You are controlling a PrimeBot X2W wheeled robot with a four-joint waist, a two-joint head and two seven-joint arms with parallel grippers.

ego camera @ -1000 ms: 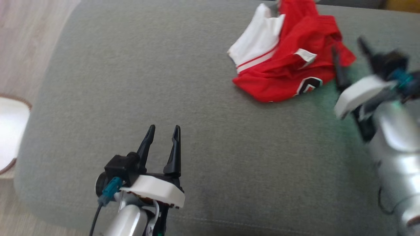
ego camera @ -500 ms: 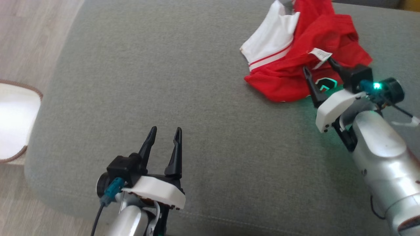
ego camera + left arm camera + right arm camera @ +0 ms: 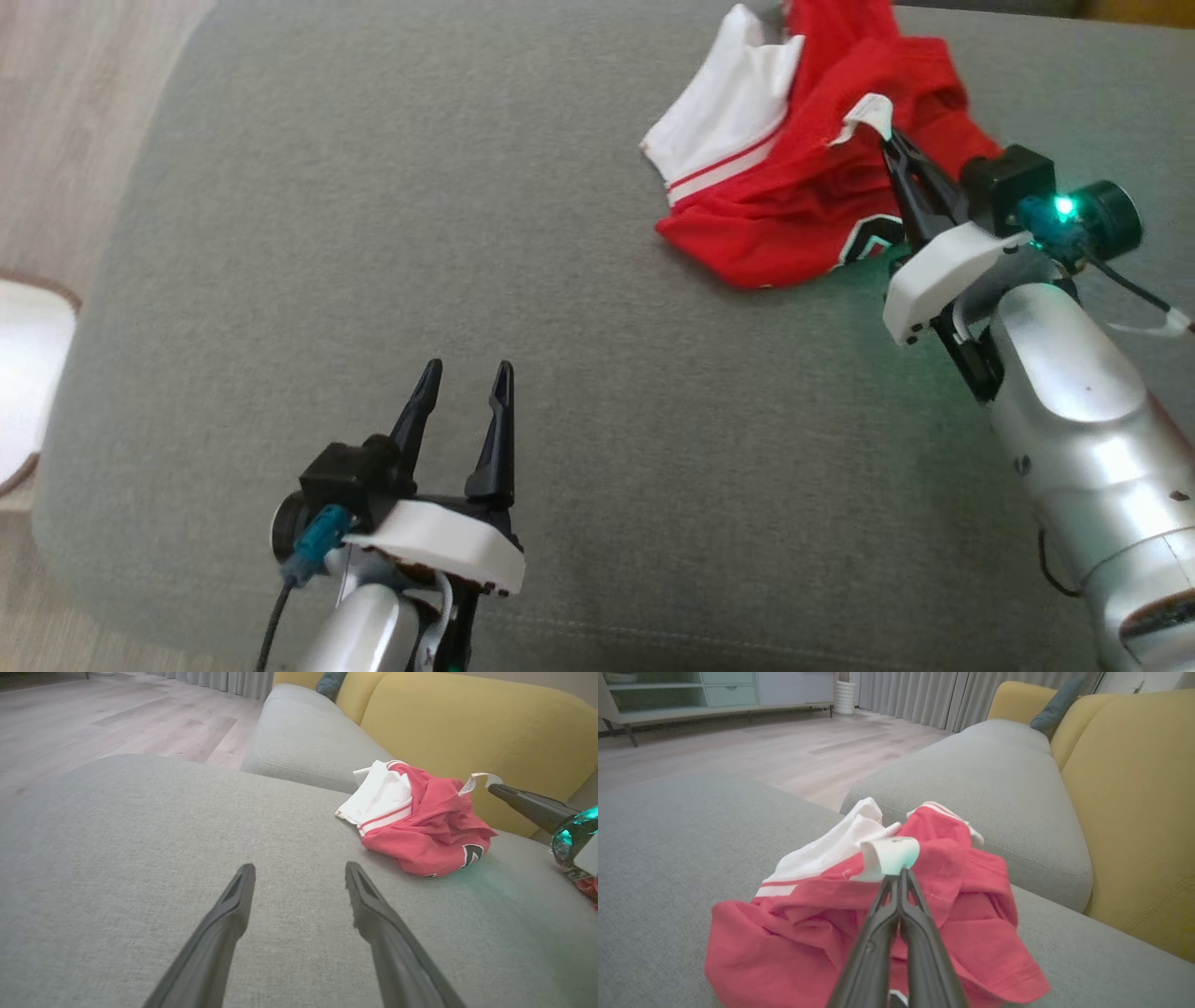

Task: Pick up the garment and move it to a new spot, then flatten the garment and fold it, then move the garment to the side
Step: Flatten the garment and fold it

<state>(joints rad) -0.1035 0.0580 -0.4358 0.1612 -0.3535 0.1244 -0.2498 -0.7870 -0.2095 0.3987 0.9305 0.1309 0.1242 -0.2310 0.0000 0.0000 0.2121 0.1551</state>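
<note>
The garment (image 3: 794, 205) lies crumpled at the far right of the grey cushion (image 3: 467, 233), red with a white sleeve and black-and-white lettering at its near edge. Its small white care label (image 3: 866, 114) stands pulled up. My right gripper (image 3: 885, 140) is shut on that label, which the right wrist view shows as the label (image 3: 889, 856) pinched at the tips of the right gripper (image 3: 902, 872) above the garment (image 3: 808, 914). My left gripper (image 3: 467, 373) hovers open over bare cushion, well to the left and nearer. In the left wrist view the left gripper (image 3: 299, 870) points to the left of the garment (image 3: 420, 826).
A yellow backrest (image 3: 467, 728) rises behind the garment. A second grey cushion (image 3: 299, 742) lies beyond a seam. Wooden floor (image 3: 65, 112) and a white round object (image 3: 19, 373) are off the cushion's left edge.
My right gripper has reached forward over the garment and shut on the care label, tugging it upward. The left gripper has stayed open in place. The head camera has shifted slightly.
</note>
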